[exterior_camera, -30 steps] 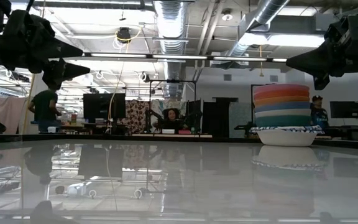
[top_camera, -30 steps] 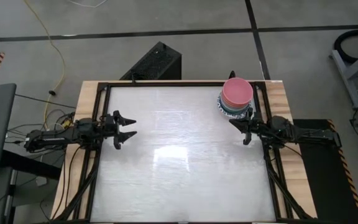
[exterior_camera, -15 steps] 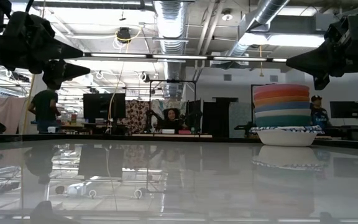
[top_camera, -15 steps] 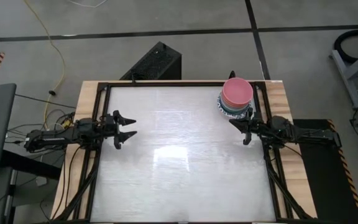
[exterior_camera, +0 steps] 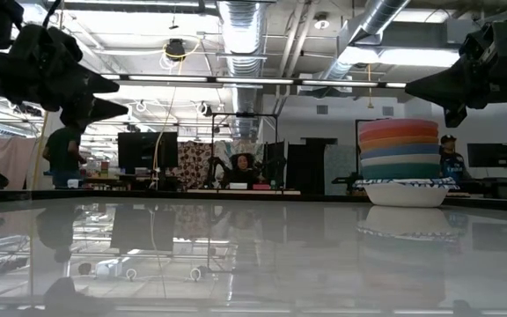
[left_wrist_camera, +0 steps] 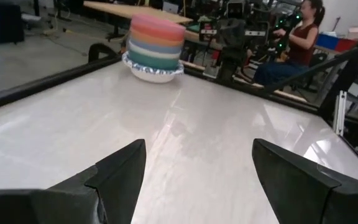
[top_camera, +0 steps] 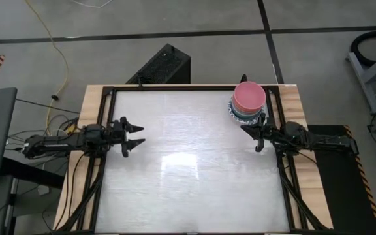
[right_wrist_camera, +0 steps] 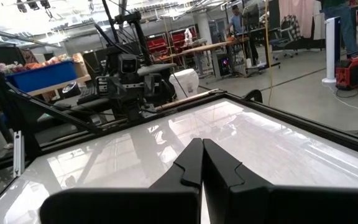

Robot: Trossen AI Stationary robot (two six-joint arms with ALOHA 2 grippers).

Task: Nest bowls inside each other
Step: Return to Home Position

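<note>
Only the left tool (top_camera: 137, 134) has shifted a little; it hangs released at the surface's (top_camera: 188, 189) left edge. The right tool (right_wrist_camera: 202, 149), clenched on nothing, waits near the bowls (top_camera: 248, 98), which sit nested at the far right corner. Nesting looks finished, so the arms need only settle home.

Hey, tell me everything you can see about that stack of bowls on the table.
The stack of bowls stands upright at a corner on the right side of the table. Smooth, plain bowls are nested closely: a pink bowl on top, then orange, cream, blue and teal rims, all sitting in a wider white bowl with a blue-patterned rim. Only the table touches it.
</note>
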